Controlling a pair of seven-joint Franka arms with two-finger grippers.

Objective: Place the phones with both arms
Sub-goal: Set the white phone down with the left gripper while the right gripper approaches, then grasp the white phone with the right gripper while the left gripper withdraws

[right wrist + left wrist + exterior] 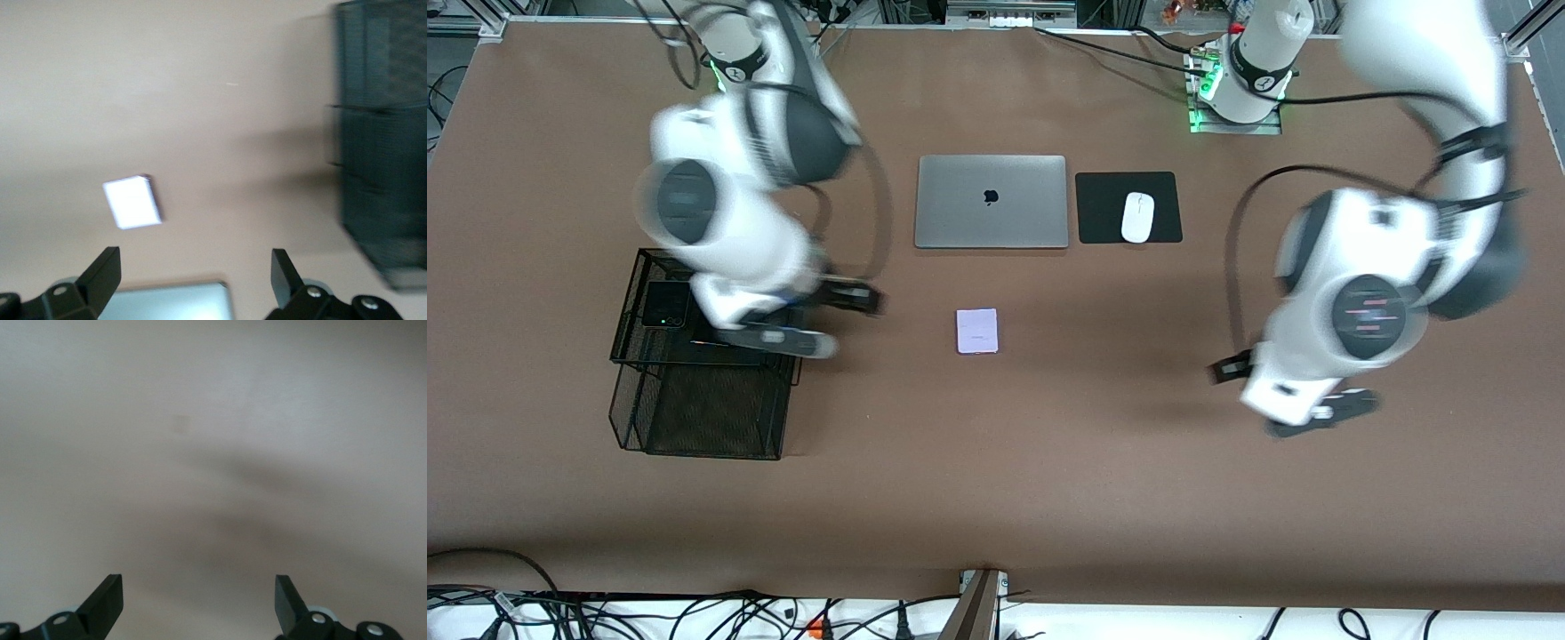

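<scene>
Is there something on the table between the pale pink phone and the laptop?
No. In the front view, only bare brown table lies between the pale pink phone and the laptop.

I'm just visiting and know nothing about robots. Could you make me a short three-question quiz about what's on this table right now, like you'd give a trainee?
1. True or false: the pale pink-white phone lies inside the black mesh rack.
2. What is the white mouse resting on: A) the grey laptop, B) the black mouse pad, C) the bare table?
3. Fill in: both the left gripper and the right gripper have their fingers ____.

Key:
1. False; it lies on the bare table, nearer to the front camera than the laptop.
2. B.
3. Open; neither holds anything.
</scene>
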